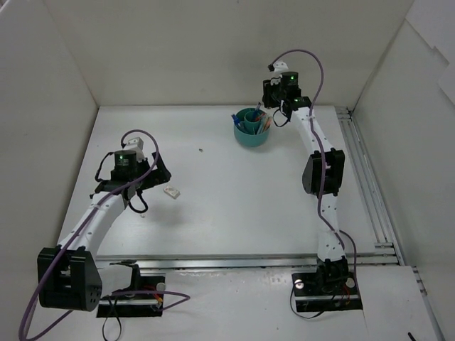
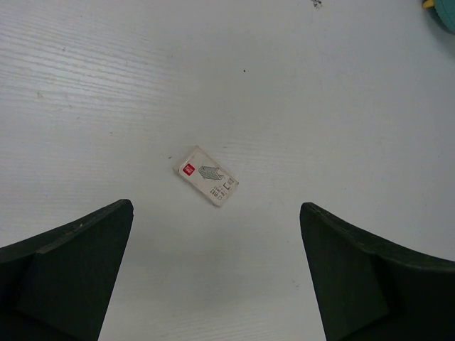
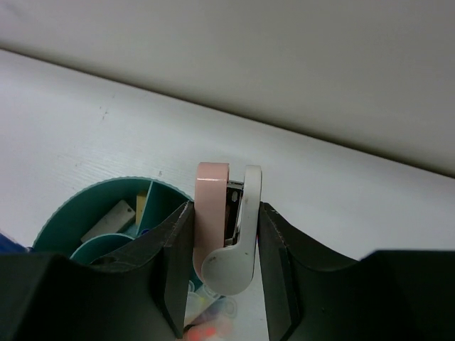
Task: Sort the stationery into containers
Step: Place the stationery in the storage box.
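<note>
Both end effectors show in the top external view. The left end effector [image 1: 162, 172] sits low over the worktop [image 1: 234, 206] at about 9 o'clock from the middle, with a small white box of staples lying flat just beside it at its 4 o'clock. The right end effector [image 1: 273, 110] hangs at about 1 o'clock on the worktop, at the 2 o'clock edge of the teal cup [image 1: 251, 135]. Coloured pens [image 1: 264, 124] stand inside the cup. From this height I cannot tell how the jaws of either one stand.

In the left wrist view, the left end effector [image 2: 217, 207] has its jaws spread wide and holds nothing. The white box of staples, printed with a small red mark, lies tilted on the worktop between the two fingers [image 2: 71, 277] and just ahead of them, touching neither. A sliver of the teal cup [image 2: 444, 18] shows at 1 o'clock, well apart from the box of staples.

In the right wrist view, the right end effector [image 3: 226, 206] is pinching a pink-and-white item [image 3: 213, 213], held upright between its fingers [image 3: 174, 263]. The teal cup [image 3: 92, 202] sits below at 8 o'clock, with a pale eraser [image 3: 110, 219] lying in one compartment. Blurred orange and yellow shapes show under the held item.
</note>
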